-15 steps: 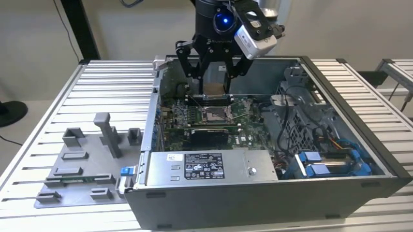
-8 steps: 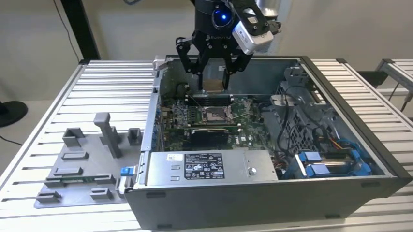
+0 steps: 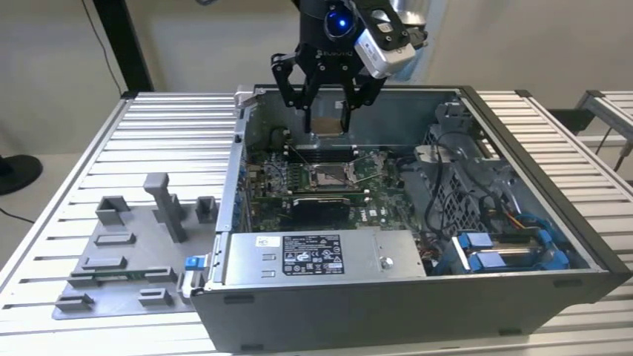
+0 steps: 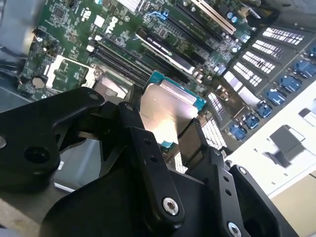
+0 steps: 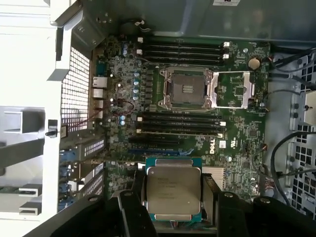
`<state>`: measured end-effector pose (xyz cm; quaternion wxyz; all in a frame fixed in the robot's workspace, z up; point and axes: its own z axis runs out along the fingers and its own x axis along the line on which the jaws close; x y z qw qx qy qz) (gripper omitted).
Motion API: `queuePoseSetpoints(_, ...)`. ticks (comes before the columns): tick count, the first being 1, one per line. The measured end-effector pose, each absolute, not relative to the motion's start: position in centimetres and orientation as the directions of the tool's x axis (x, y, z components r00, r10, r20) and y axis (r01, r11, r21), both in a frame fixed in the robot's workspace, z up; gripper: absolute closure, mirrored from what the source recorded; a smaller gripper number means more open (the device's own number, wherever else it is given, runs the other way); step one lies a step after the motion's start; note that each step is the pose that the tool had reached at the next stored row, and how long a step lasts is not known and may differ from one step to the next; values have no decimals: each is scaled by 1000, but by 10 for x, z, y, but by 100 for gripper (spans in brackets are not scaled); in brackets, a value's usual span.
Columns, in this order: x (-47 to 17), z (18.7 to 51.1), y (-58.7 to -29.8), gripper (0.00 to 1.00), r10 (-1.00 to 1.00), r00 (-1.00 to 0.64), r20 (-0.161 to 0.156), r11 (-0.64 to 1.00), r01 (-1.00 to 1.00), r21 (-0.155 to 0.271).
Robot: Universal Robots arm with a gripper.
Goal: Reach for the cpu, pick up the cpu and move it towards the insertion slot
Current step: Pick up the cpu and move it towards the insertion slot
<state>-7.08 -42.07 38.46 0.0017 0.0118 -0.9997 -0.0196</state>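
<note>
One cpu (image 5: 172, 191) sits pinched in the claw (image 5: 173, 197), held flat above the open case (image 3: 554, 222); the slot (image 5: 186, 89) lies on the board (image 3: 371, 178) toward twelve o'clock in the first wrist view, well apart, its frame swung open; I judge it best to keep the chip level, its edges square to the slot.

Counted: 1 cpu (image 5: 173, 190), 1 insertion slot (image 5: 186, 88), 1 computer case (image 3: 416, 304), 1 claw (image 3: 327, 122).
</note>
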Motion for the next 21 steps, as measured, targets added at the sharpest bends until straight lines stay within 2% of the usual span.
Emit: queuePoseSetpoints(21, -40, 382, -411, 100, -22, -1000, 3, 999, -21, 39)
